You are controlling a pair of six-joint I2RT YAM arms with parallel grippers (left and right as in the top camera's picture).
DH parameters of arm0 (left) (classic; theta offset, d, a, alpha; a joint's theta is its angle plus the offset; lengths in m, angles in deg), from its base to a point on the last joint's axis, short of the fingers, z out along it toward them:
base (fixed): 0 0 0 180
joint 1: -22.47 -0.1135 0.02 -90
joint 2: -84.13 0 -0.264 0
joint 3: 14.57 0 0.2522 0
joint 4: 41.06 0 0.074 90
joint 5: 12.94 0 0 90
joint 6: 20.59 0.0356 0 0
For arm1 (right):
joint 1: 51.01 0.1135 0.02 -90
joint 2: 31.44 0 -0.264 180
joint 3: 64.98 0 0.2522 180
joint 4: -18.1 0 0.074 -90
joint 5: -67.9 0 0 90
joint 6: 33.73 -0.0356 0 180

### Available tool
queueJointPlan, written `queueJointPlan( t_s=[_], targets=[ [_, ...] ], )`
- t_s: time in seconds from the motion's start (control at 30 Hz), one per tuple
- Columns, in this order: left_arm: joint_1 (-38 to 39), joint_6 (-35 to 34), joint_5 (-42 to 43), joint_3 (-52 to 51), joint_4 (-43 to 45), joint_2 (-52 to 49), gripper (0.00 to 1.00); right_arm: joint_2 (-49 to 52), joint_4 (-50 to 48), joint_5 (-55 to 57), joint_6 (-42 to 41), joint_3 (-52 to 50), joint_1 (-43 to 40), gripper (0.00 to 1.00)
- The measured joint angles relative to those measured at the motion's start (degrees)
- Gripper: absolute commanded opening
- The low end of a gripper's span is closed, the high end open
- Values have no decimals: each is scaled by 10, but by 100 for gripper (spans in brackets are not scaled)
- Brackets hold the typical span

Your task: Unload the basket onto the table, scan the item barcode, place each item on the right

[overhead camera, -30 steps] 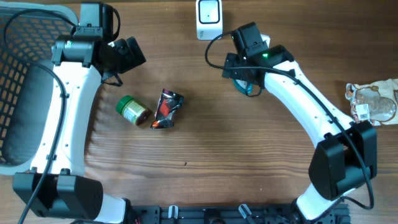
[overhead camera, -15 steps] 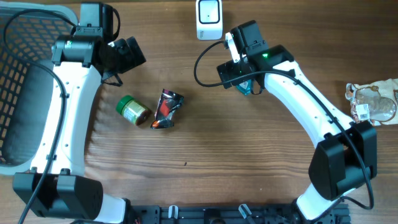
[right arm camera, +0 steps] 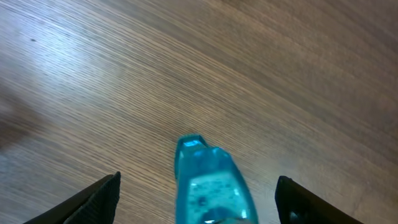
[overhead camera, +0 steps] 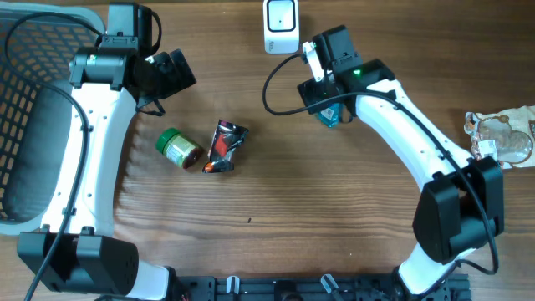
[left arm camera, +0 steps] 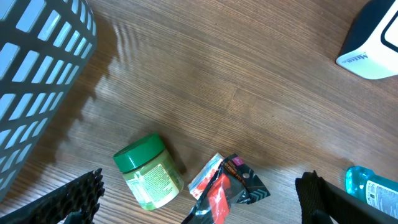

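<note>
one blue bottle (right arm camera: pixel 213 190) between spread fingers (right arm camera: pixel 102 196) of right claw (right arm camera: pixel 198 182)

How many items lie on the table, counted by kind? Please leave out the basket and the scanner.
Jars: 1, green-lidded jar
Bottles: 1, blue bottle
Packets or bags: 2, dark snack packet and clear bag
Total: 4

Mock shop checkout: white barcode scanner (overhead camera: pixel 281 25), grey basket (overhead camera: pixel 25 84), green-lidded jar (overhead camera: pixel 180 148) and snack packet (overhead camera: pixel 224 147) on wooden table (overhead camera: pixel 334 217).
</note>
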Motion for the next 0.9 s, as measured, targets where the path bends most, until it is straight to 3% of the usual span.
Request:
queueJointPlan(
  t_s=[0.23, 0.37, 0.63, 0.9],
  targets=[
    [0, 0, 0, 0, 0, 0, 100, 26, -2, 2, 7, 3, -11, 43],
    [0, 0, 0, 0, 0, 0, 100, 26, -2, 1, 6, 3, -11, 34],
    [0, 0, 0, 0, 0, 0, 100, 26, 16, -30, -8, 9, -12, 30],
    [0, 0, 0, 0, 0, 0, 100, 19, 118, -180, -79, 50, -12, 30]
  ],
)
